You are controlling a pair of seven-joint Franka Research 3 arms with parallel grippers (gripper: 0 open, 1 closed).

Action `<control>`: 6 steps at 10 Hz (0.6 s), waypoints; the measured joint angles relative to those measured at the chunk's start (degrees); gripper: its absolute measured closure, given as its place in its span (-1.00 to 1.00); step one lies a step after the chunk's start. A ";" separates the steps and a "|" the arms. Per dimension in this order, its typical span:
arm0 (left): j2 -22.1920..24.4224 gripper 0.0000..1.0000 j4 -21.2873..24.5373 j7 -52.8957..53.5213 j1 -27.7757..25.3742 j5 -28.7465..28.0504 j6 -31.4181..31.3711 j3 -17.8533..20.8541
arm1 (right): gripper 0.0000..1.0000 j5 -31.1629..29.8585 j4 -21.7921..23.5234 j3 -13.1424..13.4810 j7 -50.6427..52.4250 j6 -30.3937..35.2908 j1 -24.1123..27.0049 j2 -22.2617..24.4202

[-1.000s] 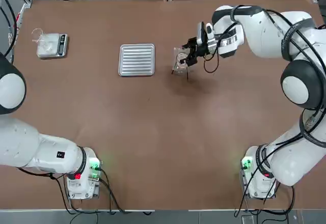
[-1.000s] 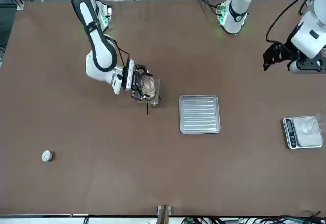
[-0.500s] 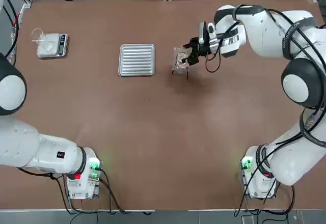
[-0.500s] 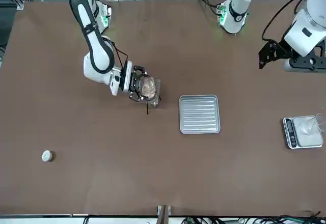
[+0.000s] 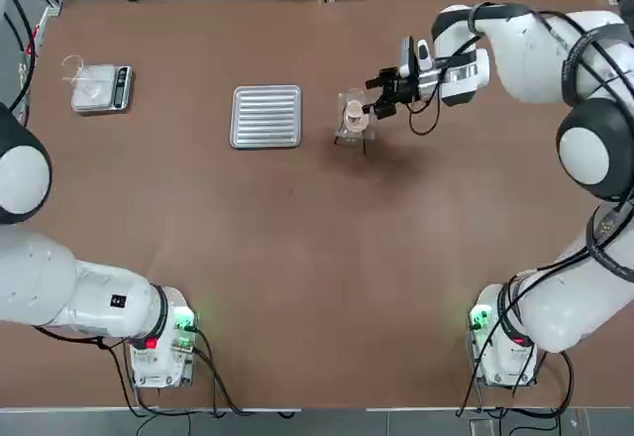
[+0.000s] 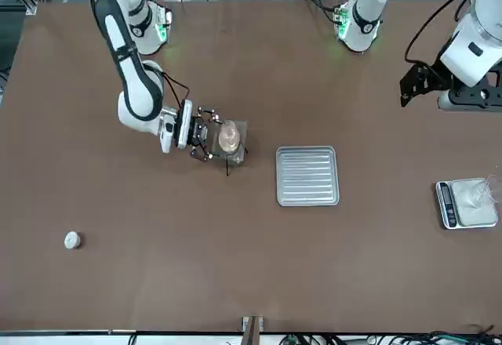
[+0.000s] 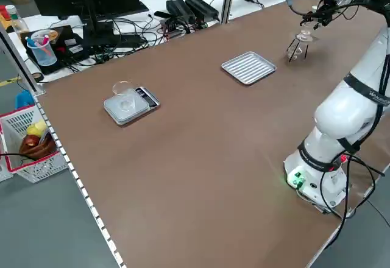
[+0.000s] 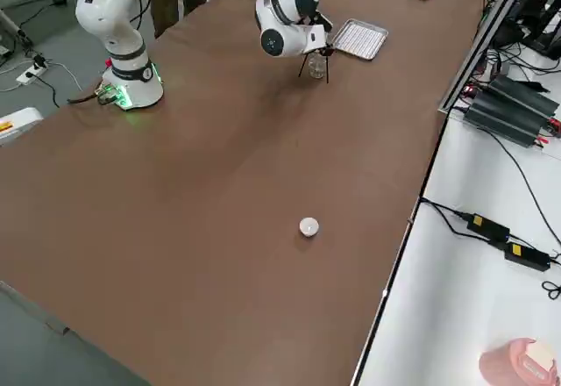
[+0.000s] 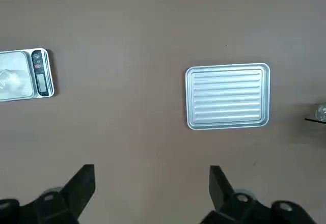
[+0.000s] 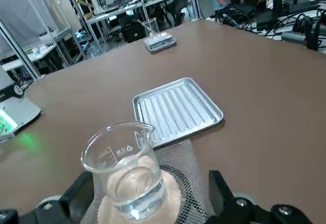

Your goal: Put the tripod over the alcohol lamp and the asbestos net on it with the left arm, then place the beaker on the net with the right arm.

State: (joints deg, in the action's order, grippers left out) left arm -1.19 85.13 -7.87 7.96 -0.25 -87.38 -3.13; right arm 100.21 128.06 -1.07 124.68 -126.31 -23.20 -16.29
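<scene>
The clear beaker (image 5: 354, 114) stands upright on the asbestos net (image 5: 343, 135), which lies on the black wire tripod (image 5: 365, 149) just right of the table's middle back. In the right wrist view the beaker (image 10: 127, 175) rests on the net's tan disc (image 10: 191, 168). My right gripper (image 5: 374, 105) is open just right of the beaker, its fingers apart and off the glass. The alcohol lamp is hidden under the net. High over the table's left side hangs my left gripper (image 6: 413, 86), open and holding nothing (image 9: 152, 175).
A ribbed silver tray (image 5: 266, 116) lies left of the tripod. A small scale with a clear glass cup (image 5: 102, 88) sits at the back left. A small white capped bottle (image 6: 72, 240) stands far off toward the table's right. Both arm bases are at the near edge.
My right gripper has drawn back to the right, away from the beaker, which stays standing on the net. The left arm has barely shifted.
</scene>
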 joint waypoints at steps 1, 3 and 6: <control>0.00 -0.98 -0.06 0.00 0.01 0.00 0.00 -0.01 | -0.99 -0.01 0.64 -2.22 0.44 0.27 3.13 0.58; 0.00 -0.98 -0.11 0.00 -0.13 0.00 0.00 0.04 | -0.99 -0.46 1.84 -5.18 0.80 1.25 7.38 1.82; 0.00 -0.98 -0.24 0.00 -0.07 0.00 0.00 -0.01 | -0.99 -3.35 3.05 -5.81 0.89 5.10 11.62 3.29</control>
State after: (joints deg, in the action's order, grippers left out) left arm -1.19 84.89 -7.87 7.89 -0.25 -87.38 -3.14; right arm 96.86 131.11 -6.88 125.58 -121.21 -11.57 -13.00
